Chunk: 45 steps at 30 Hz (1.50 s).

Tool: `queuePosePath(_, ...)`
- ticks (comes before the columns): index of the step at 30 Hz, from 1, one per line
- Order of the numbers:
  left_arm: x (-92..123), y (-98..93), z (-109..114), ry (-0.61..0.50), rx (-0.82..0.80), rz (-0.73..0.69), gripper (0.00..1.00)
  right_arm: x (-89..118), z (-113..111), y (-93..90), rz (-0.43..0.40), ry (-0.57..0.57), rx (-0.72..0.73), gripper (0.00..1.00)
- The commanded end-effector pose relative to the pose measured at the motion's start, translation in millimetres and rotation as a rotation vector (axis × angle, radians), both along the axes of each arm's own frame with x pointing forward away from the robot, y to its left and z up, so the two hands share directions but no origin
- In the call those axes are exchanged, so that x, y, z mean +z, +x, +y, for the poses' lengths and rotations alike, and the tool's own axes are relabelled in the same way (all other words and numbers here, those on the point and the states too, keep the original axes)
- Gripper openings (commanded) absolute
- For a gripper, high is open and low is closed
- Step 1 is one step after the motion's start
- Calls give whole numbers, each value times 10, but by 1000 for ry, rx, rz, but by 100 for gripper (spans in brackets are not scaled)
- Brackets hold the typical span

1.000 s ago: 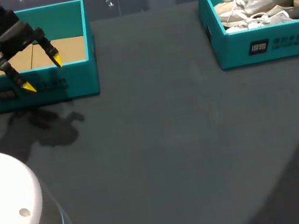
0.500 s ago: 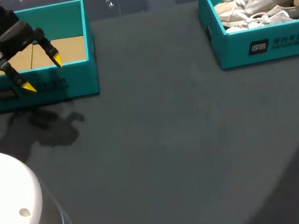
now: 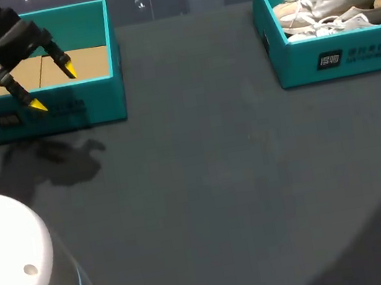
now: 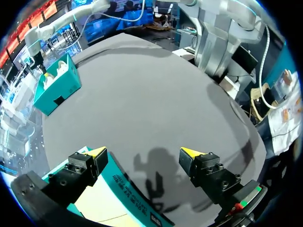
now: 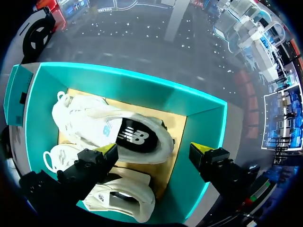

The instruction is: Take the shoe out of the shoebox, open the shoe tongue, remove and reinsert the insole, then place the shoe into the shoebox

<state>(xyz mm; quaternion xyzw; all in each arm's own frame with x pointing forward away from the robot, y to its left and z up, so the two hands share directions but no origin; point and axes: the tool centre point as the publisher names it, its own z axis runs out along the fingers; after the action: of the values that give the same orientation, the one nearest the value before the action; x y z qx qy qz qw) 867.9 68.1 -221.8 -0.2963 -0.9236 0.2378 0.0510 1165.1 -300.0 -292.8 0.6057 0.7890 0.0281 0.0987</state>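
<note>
Presently the right gripper point(image 5: 154, 149) is hovering over the far right corner of the teal shoebox point(image 3: 323, 58), its two yellow-tipped fingers spread wide and holding nothing. In the right wrist view a white sneaker point(image 5: 113, 127) is standing on its sole under the gap between the fingers, with its dark-lined opening facing up toward the gripper and clear of both tips. One finger is hanging over the middle of the pair. The other is hanging over the shoebox wall at the heel end.

A second white sneaker point(image 5: 123, 196) is lying just beside the first, touching it along its length, so the two are filling most of the box floor. The teal walls are closing in the pair on all four sides.

At the opposite side of the dark grey table point(image 3: 219, 181), well apart from the shoes, the left gripper point(image 3: 53, 86) is hanging over the front wall of an open teal box point(image 3: 96, 103) with a bare cardboard-coloured floor. Its fingers are likewise spread wide and gripping nothing, one tip over the box's inside and one over its front wall. Its shadow is falling on the table before the box.
</note>
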Motion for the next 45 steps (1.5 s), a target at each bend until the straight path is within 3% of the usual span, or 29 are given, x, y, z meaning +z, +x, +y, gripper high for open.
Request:
queuePosePath(1, 108, -72, 44, 4, 73, -2, 100, 267, 87, -281, -29, -8, 4, 100)
queuePosePath(10, 267, 44, 138, 166, 477, 11, 100, 529, 294, -515, -26, -8, 18, 100)
queuePosePath(14, 313, 111, 261, 188, 692, 49, 100, 644, 391, -637, -18, -10, 5, 100)
queuePosePath(16, 390, 98, 344, 230, 833, -198, 100, 701, 447, -694, -19, -4, 13, 100)
queuePosePath(31, 390, 98, 344, 230, 833, -198, 100, 701, 447, -694, -19, -4, 13, 100)
queuePosePath(45, 444, 439, 607, 420, 1320, 148, 100, 861, 575, -1195, -51, -15, -106, 100)
